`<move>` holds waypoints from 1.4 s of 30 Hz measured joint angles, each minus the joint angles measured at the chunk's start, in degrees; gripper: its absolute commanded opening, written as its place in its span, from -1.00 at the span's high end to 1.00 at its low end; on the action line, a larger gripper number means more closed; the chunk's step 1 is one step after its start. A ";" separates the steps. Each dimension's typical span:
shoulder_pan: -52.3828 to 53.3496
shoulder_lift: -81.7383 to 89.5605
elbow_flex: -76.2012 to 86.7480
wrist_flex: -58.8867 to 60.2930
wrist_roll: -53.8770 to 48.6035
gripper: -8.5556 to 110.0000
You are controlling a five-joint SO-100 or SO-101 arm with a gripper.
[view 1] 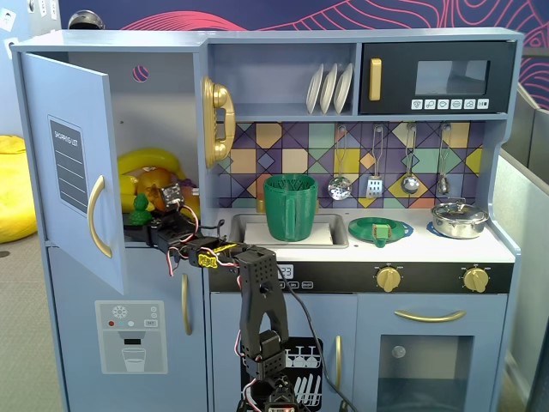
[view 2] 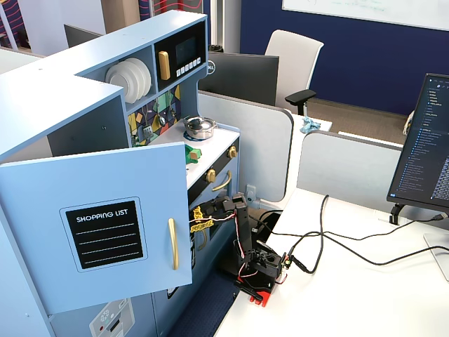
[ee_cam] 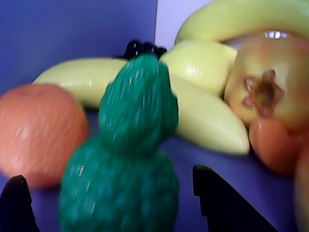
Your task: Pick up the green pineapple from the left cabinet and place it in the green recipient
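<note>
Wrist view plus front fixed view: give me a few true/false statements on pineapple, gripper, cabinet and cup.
1. The pineapple stands upright between the open fingers of the gripper. True.
2. The cabinet door is shut. False: it is swung open.
3. The cup already holds the pineapple. False: the pineapple sits in the cabinet among the bananas.
4. An orange fruit lies left of the pineapple in the wrist view. True.
5. The cup stands in the sink. True.
</note>
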 measured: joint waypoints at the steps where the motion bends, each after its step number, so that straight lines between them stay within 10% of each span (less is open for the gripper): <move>1: 0.00 -0.62 -0.97 0.00 0.09 0.41; 4: -0.18 -1.67 -2.55 0.44 0.00 0.86; 26: -5.01 14.77 2.37 12.48 -21.97 0.86; 42: 5.19 53.26 8.26 50.71 -27.42 0.86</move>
